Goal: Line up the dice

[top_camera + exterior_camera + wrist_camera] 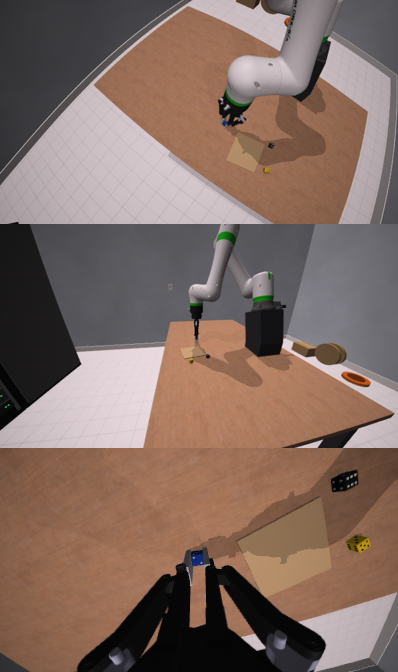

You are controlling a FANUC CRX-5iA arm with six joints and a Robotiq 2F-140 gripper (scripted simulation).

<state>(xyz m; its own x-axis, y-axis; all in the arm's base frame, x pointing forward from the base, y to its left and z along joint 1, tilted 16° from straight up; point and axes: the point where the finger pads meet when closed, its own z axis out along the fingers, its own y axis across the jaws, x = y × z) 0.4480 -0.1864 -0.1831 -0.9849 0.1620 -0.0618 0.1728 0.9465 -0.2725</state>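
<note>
My gripper [197,556] points down at the table just beyond the far corner of the tan mat [285,550], and its fingers are shut on a small blue die [196,558]. In the top view the blue die [224,123] shows at the fingertips, off the mat [245,152]. A black die [271,145] lies on the table beside the mat's edge on the robot base side; it also shows in the wrist view [345,481]. A yellow die [266,170] lies on the table just off the mat's near corner and shows in the wrist view too [358,543].
The robot's black pedestal [264,331] stands on the table to the right of the mat. A wooden block [303,348], round wooden discs [329,353] and an orange ring [356,378] lie on the floor beyond the table. The table's edge runs close to the mat.
</note>
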